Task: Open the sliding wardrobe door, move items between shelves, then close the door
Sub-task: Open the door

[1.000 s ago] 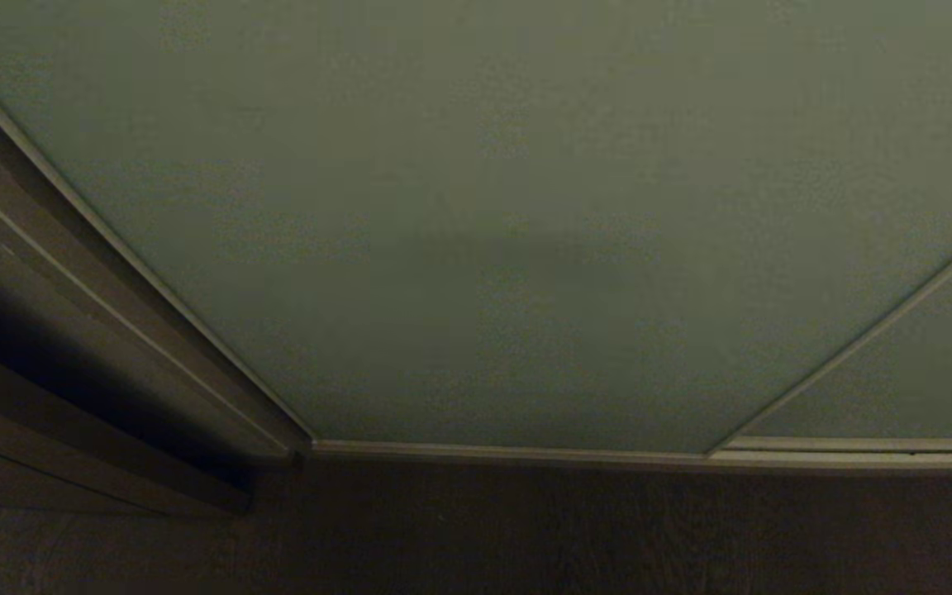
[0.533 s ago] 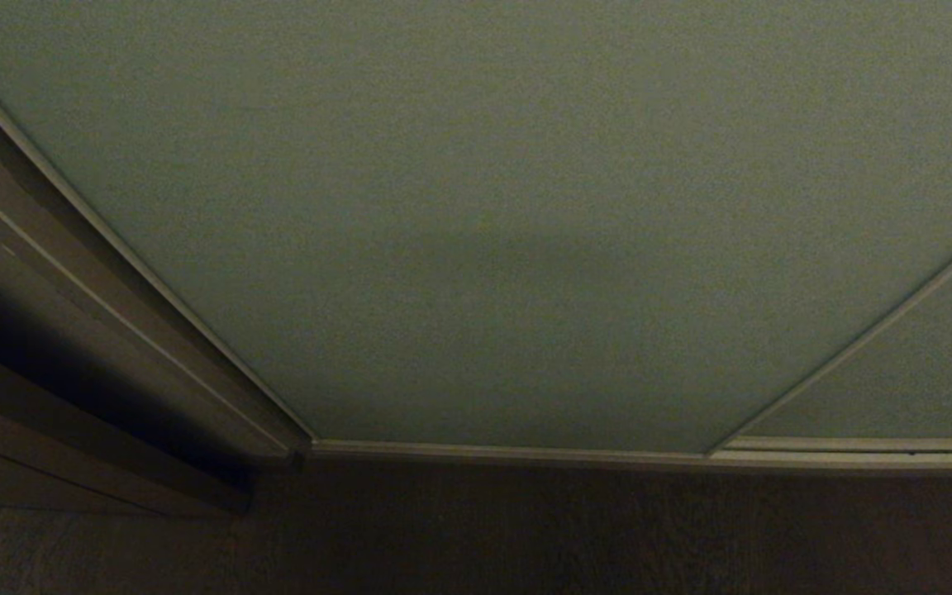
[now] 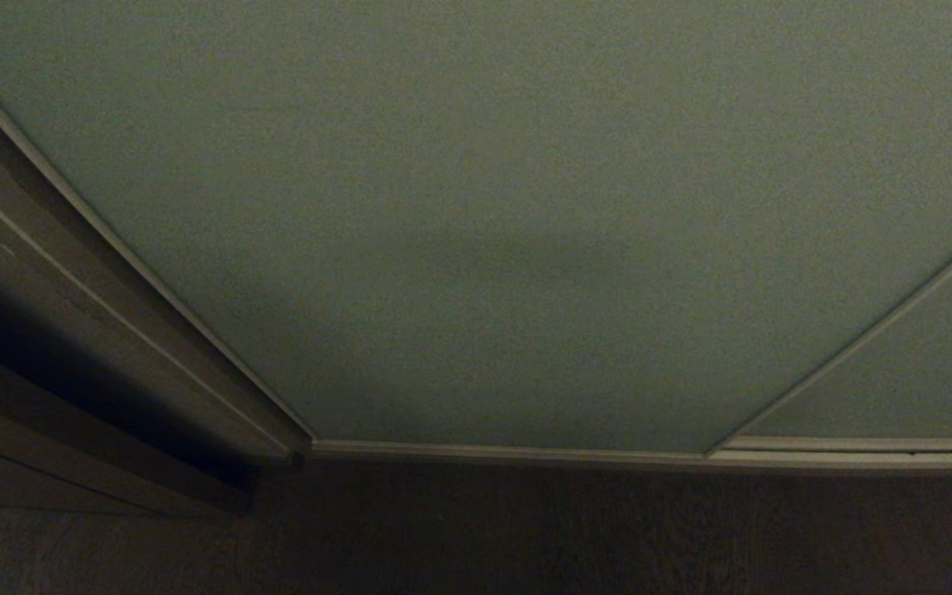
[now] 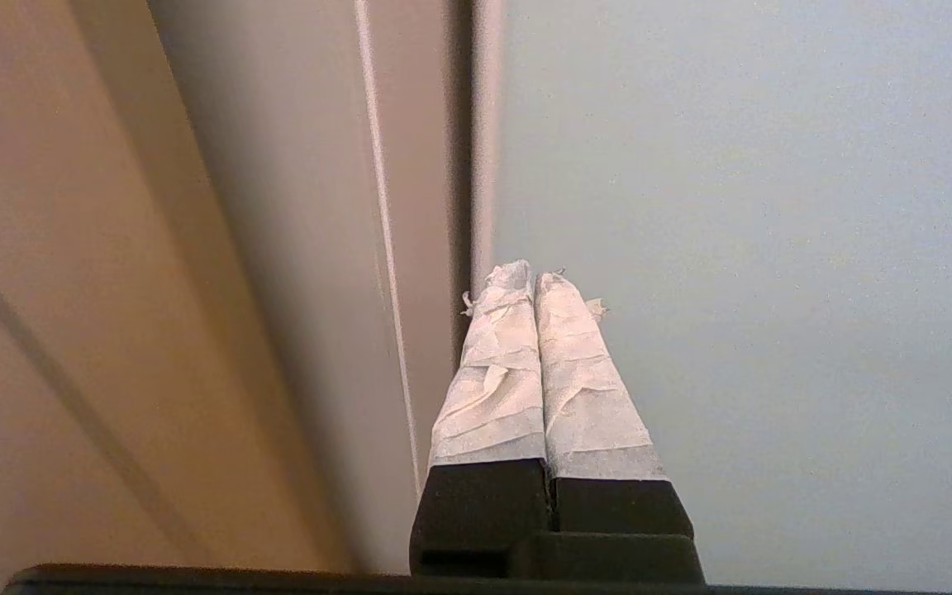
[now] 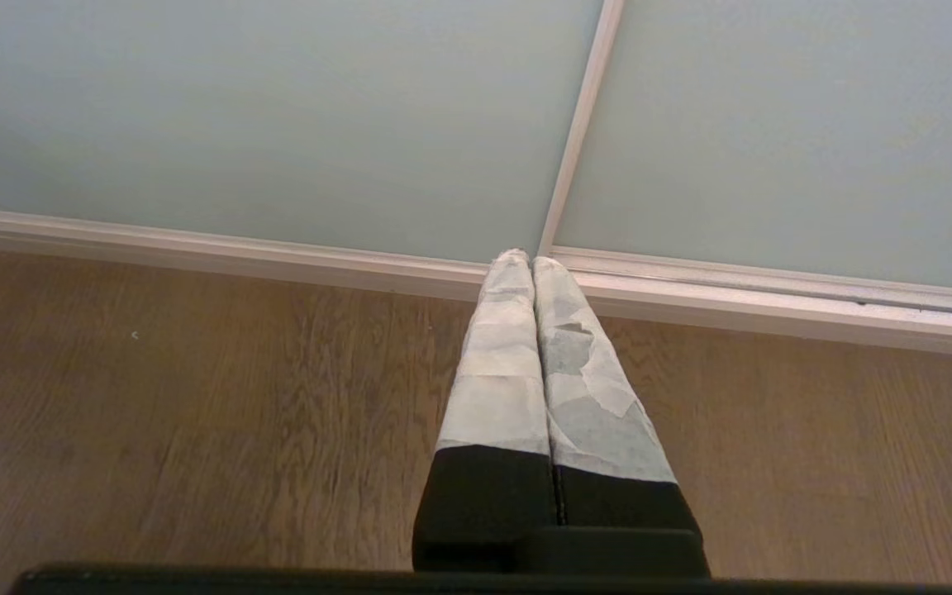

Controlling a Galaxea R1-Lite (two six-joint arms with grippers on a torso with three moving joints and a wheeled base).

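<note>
Pointing at sliding wardrobe door (image 4: 740, 248) edge: left gripper (image 4: 532, 285) pressed together; no writing legible.

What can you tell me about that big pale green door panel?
The sliding wardrobe door is a wide, matte, pale grey-green panel edged by a thin cream frame. It is closed, so nothing inside shows. Its left edge meets the dark brown side frame, its right edge borders a second like panel, and its bottom sits just above the wooden floor. Nothing visibly touches it.

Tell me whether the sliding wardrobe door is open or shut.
Shut: the sliding wardrobe door meets the brown side frame, with no interior showing.
</note>
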